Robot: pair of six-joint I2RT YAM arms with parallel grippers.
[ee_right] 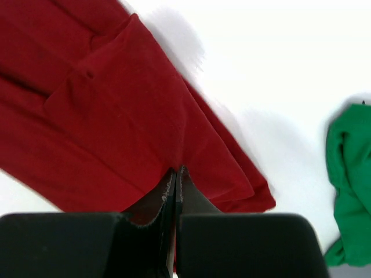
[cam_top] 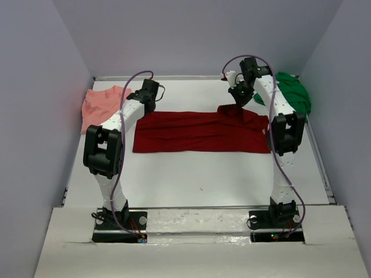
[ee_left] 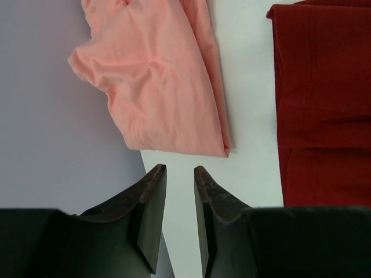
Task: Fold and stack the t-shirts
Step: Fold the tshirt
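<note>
The dark red t-shirt (cam_top: 197, 133) lies spread across the middle of the table, folded into a long band. My right gripper (ee_right: 175, 171) is shut on a pinch of its cloth near the back right end, and the fabric (ee_right: 116, 116) is pulled up into a ridge at the fingertips. The salmon-pink t-shirt (ee_left: 156, 87) lies bunched at the back left against the wall. Just short of it, my left gripper (ee_left: 179, 169) hangs open over bare table with nothing between its fingers. The bright green t-shirt (cam_top: 293, 92) sits crumpled at the back right corner.
Grey walls (cam_top: 46, 87) close in the table on the left, back and right. The table's white surface (cam_top: 197, 179) shows in front of the red shirt. The green shirt (ee_right: 348, 191) lies to the right of my right gripper.
</note>
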